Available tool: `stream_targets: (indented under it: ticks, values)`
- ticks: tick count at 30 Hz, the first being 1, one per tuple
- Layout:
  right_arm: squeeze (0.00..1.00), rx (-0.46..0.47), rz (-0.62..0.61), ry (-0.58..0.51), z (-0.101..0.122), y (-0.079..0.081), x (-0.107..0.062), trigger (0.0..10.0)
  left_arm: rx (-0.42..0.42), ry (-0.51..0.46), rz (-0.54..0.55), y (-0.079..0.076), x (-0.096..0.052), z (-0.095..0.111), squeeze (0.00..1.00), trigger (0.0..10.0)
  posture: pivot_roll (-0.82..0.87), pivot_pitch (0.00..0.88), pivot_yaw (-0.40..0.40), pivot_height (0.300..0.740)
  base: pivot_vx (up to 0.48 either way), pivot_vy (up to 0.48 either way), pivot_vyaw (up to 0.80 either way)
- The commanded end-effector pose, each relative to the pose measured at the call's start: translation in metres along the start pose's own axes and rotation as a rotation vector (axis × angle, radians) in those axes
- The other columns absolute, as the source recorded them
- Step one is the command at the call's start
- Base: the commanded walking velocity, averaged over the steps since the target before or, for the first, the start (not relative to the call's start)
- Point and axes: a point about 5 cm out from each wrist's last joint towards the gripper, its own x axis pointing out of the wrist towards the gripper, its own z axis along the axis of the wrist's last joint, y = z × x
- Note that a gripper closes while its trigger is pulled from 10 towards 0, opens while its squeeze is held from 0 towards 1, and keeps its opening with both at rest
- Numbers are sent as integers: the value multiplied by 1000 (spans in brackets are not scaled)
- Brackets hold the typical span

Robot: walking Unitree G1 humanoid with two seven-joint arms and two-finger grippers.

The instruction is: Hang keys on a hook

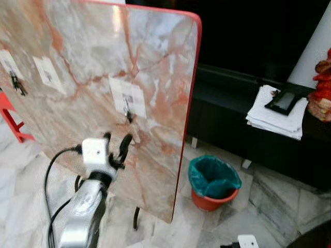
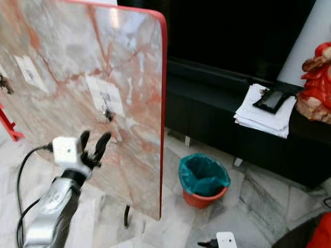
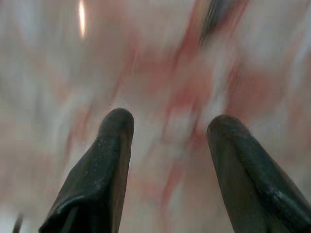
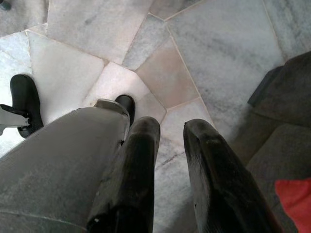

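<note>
Clearly, your left tool (image 1: 117, 142) was raised in front of the marbled board (image 1: 93, 67), its two black fingers spread apart with nothing between them. It sat just under the right-hand hook (image 1: 128, 111), at about 6 o'clock from it and near but not touching. That hook hung from a white adhesive pad (image 1: 127, 96) stuck to the board, so the board stood as the wall for hanging. On the hook you could make out a small dark metal shape, which may have been the keys; it was too small to say for sure. Another dark cluster (image 1: 17, 82) hung from a pad far out at 9 o'clock on the board. I judged the released fingers below the hook fitted a tool that had nothing to carry, so either the hanging was done or the keys were not in its grip at all.

In the left wrist view the fingers (image 3: 104, 160) pointed at blurred pink marble, so they faced the board closely.

Your right tool (image 4: 170, 160) hung low over the stone floor (image 4: 218, 53), fingers slightly parted and holding nothing, idle beside the robot's grey leg (image 4: 53, 165).

At 3 o'clock from the board's foot a red bin with a green liner (image 1: 213, 181) stood on the floor, well apart from the work.
</note>
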Motion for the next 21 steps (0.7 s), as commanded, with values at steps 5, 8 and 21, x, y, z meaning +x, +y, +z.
stream_targets:
  ticks: [5,8,21]
  values:
    - [0,-16,0,8,-2,-1,0,10000,-52,254,224,51,-20,-60,0,10000,15,0,-29,740,0,0,0]
    - [0,-30,-1,7,-1,-1,0,10000,-75,346,279,60,-27,-81,0,10000,16,0,-30,740,0,0,0]
    - [0,-33,0,7,-1,0,0,10000,2,877,285,44,-83,-181,0,10000,-22,0,-31,740,0,0,0]
